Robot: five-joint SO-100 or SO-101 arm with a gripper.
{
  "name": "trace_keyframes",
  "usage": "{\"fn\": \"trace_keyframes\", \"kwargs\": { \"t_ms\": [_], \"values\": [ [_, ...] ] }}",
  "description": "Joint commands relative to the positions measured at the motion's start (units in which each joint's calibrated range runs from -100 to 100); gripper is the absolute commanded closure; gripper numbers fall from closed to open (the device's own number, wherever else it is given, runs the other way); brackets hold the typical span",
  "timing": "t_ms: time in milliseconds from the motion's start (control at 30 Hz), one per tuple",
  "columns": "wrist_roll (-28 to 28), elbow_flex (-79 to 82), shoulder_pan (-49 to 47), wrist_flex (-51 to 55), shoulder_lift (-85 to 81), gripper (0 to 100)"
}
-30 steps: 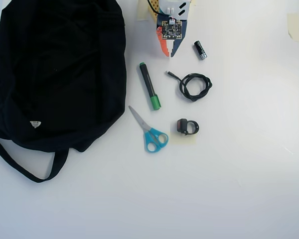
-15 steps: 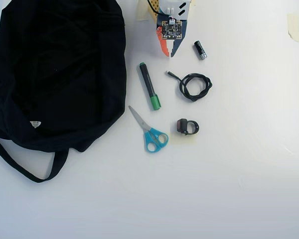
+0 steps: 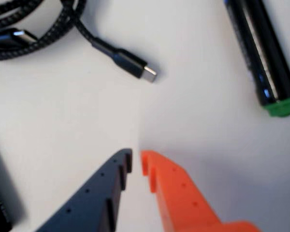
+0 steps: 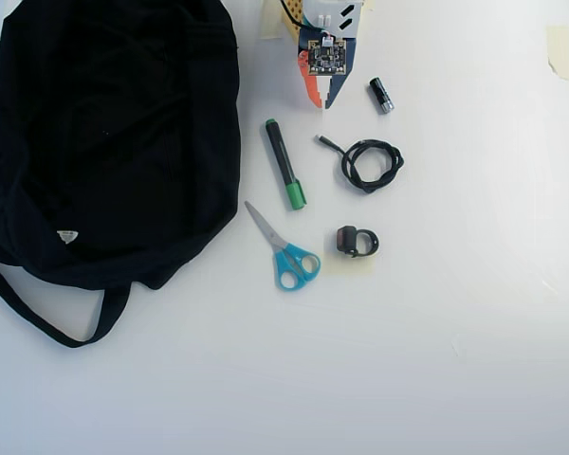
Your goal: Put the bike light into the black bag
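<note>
While the gripper (image 4: 321,102) waits at top centre, jaws nearly shut and empty, bike light (image 4: 355,241) lies lower centre-right on bench (image 4: 474,313); black bag (image 4: 104,142) fills upper left, mouth spread ready.

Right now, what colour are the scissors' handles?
Light blue scissors' handles, clearest in the overhead view.

A plain white counter (image 4: 455,360) fills the overhead view, evenly and brightly lit, with soft faint shadows. A strip of pale tape (image 4: 559,49) sticks near its upper right corner. No walls, floor or windows show.
</note>
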Motion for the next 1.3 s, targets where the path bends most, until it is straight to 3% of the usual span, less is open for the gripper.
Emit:
{"fn": "trace_keyframes", "kwargs": {
  "t_ms": [0,700,967,1267],
  "values": [
    [0.2,1.48,-0.16,1.55,-0.83,98],
    [-0.16,1.3,-0.23,-0.09,-0.83,98],
    [-0.27,-5.53,-0.46,-23.52,8.63,97],
    [-0.16,-17.74,-4.42,-61.41,34.44,97]
  ]
}}
